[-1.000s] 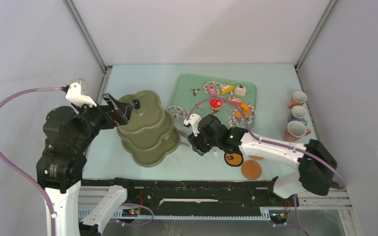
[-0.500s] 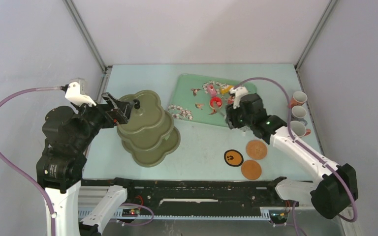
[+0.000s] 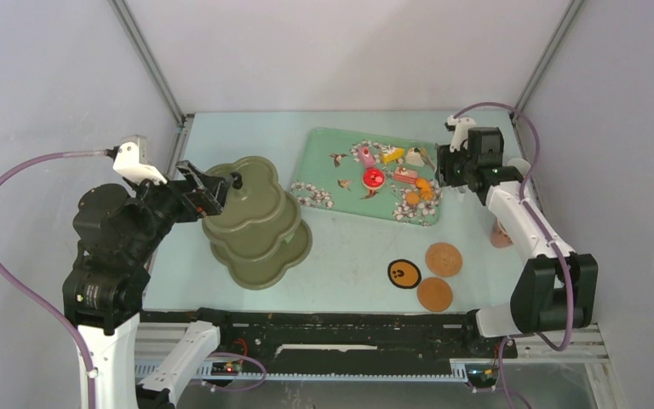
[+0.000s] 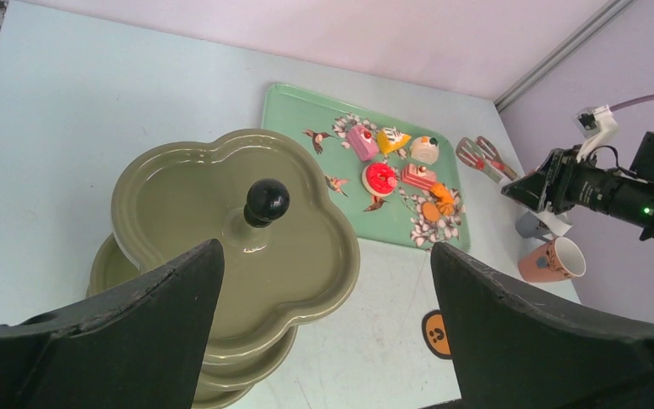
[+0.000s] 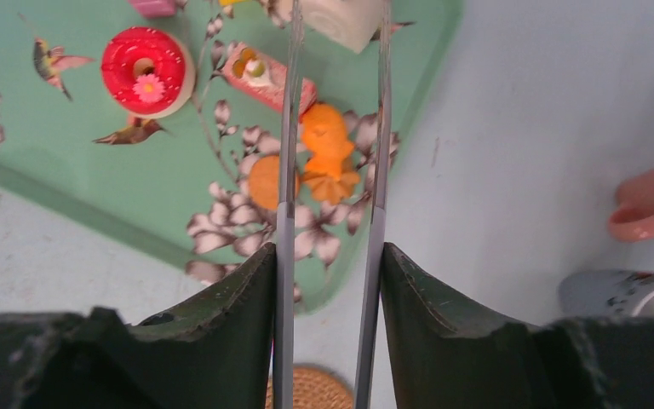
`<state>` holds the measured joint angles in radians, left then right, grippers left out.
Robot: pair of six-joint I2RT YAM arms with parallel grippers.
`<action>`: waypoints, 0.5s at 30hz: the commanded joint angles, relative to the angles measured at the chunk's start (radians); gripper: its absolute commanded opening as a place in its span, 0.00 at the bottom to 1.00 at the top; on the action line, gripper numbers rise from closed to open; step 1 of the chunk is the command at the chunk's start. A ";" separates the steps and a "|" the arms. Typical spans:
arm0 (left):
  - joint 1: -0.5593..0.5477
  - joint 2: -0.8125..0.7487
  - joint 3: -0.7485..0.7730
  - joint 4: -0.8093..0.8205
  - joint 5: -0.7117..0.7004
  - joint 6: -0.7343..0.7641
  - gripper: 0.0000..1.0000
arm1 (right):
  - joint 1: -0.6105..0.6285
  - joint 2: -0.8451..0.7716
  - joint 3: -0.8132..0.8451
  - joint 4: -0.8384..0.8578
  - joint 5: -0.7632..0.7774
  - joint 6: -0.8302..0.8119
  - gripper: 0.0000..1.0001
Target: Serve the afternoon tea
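Observation:
The olive-green three-tier stand [image 3: 251,217] stands at the left, its tiers bare. My left gripper [image 3: 209,192] is open and empty over the top tier [image 4: 230,239]. Small pastries lie on the mint-green tray [image 3: 324,170]: a red doughnut [image 3: 374,178], pink, yellow and white pieces, and orange ones [image 5: 328,153]. My right gripper [image 3: 451,170] is shut on the metal tongs [image 5: 287,170], held above the tray's right end; the tong tips reach over the white pastry. A pink cup [image 4: 549,260] and a grey cup [image 4: 532,223] stand at the right, partly hidden by the arm.
A black coaster with an orange face [image 3: 404,273] and two brown coasters [image 3: 444,259] [image 3: 434,294] lie in front of the tray. Grey walls enclose the table on three sides. A black rail runs along the near edge.
My right arm swung with the tongs from beside the stand, across the tray, to the tray's far right end by the cups. The left arm has not moved.

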<state>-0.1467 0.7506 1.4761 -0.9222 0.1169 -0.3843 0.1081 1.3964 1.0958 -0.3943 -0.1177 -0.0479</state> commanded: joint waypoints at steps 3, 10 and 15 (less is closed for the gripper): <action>-0.008 0.001 -0.007 0.031 0.015 0.001 0.98 | -0.065 0.079 0.138 0.012 -0.117 -0.202 0.48; -0.011 0.010 -0.007 0.029 0.012 0.009 0.98 | -0.100 0.188 0.254 -0.093 -0.202 -0.318 0.48; -0.011 0.016 -0.004 0.025 0.007 0.012 0.98 | -0.099 0.236 0.299 -0.119 -0.219 -0.347 0.48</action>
<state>-0.1505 0.7544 1.4754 -0.9226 0.1165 -0.3836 0.0105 1.6039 1.3235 -0.4896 -0.2863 -0.3347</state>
